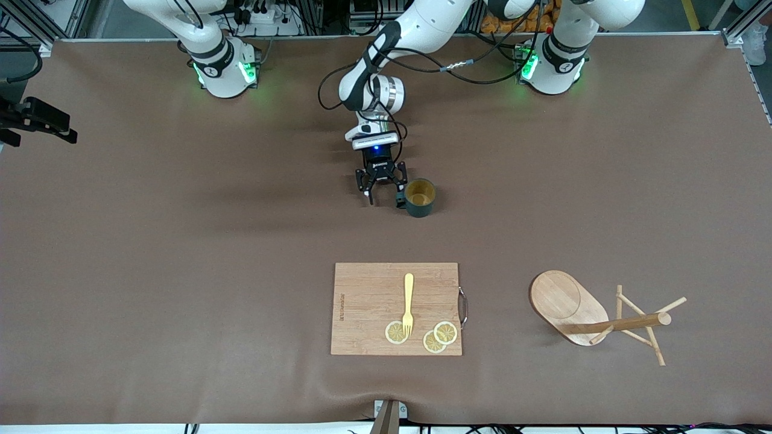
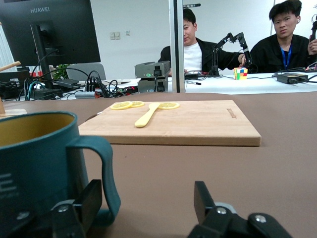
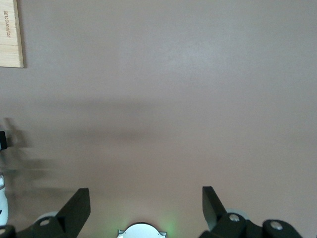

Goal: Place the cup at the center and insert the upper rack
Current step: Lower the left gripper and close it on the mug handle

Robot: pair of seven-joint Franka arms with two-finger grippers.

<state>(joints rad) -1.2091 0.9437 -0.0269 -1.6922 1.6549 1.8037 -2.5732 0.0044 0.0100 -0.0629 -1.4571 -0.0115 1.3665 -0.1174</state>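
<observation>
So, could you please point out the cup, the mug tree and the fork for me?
cup (image 1: 420, 207), front view, outer wall.
mug tree (image 1: 564, 299), front view, oval base; it lies tipped over.
fork (image 1: 409, 301), front view, handle.

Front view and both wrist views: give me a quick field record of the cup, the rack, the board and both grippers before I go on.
cup: upright, on the table, farther from the front camera than the cutting board
left gripper: open, low beside the cup, one finger at its handle, not gripping
right gripper: open, over bare table; arm waits
upper rack: on its side, toward the left arm's end, not inserted
cutting board: holds a yellow fork and three lemon slices
</observation>
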